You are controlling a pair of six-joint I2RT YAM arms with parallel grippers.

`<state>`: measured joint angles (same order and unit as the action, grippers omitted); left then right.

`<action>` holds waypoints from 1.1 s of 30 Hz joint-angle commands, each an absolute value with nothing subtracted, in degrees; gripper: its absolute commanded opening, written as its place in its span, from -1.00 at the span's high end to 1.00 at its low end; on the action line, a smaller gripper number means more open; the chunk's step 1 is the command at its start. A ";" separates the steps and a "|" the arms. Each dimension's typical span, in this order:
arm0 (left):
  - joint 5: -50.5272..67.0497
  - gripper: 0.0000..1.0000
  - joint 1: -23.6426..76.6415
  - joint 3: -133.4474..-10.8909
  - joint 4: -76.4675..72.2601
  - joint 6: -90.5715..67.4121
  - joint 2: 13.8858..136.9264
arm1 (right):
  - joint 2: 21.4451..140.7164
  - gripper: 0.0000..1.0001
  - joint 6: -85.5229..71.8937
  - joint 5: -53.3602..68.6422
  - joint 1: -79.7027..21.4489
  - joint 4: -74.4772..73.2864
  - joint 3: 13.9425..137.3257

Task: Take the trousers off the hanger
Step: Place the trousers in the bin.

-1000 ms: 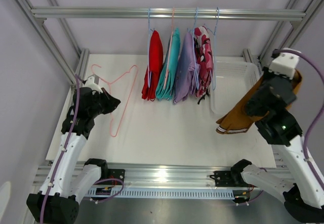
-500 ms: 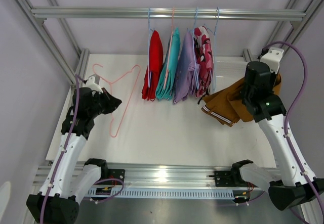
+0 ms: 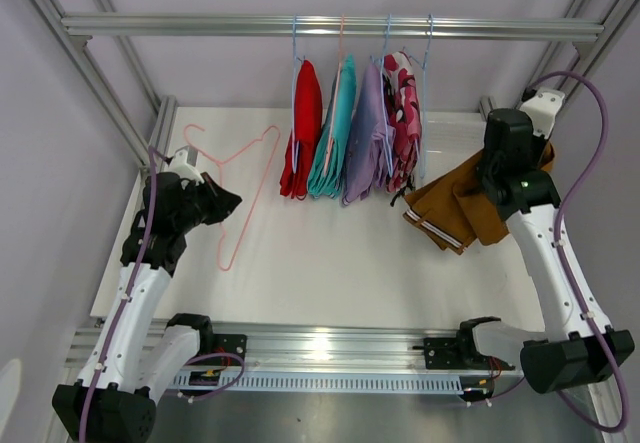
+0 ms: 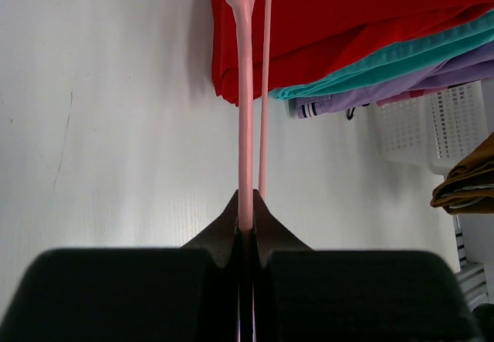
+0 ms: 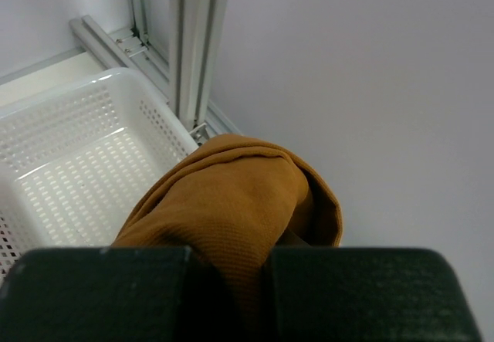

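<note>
Now the mustard-brown trousers [image 3: 455, 208], clamped in the right fingers [image 5: 116, 288], are held almost still, while the pink hanger [image 4: 245, 126] is pinched by the left fingers [image 4: 220, 230].

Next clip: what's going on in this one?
The right gripper, jaws shut, holds the mustard-brown cloth trousers by the white perforated plastic basket. The left gripper, jaws shut, grips the empty pink wire hanger. A red pair, a teal pair, a lilac pair and a pink camouflage pair hang from the metal rail.
</note>
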<state>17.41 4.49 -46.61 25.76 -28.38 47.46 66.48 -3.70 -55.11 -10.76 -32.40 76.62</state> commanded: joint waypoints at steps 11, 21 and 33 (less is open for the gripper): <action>19.34 0.99 5.19 -46.49 23.20 -27.07 46.23 | 74.53 1.00 -11.51 -41.76 -2.73 -22.34 77.09; 19.86 0.99 5.19 -46.41 23.12 -27.16 45.70 | 83.66 1.00 -14.06 -33.67 -0.53 -16.09 74.70; 20.92 0.99 5.19 -46.49 22.94 -27.25 45.62 | 98.34 1.00 -13.98 -32.17 -0.62 -14.68 83.75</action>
<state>18.90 4.78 -46.59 25.36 -28.36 46.70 96.99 -13.04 -31.38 -1.15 -16.51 80.03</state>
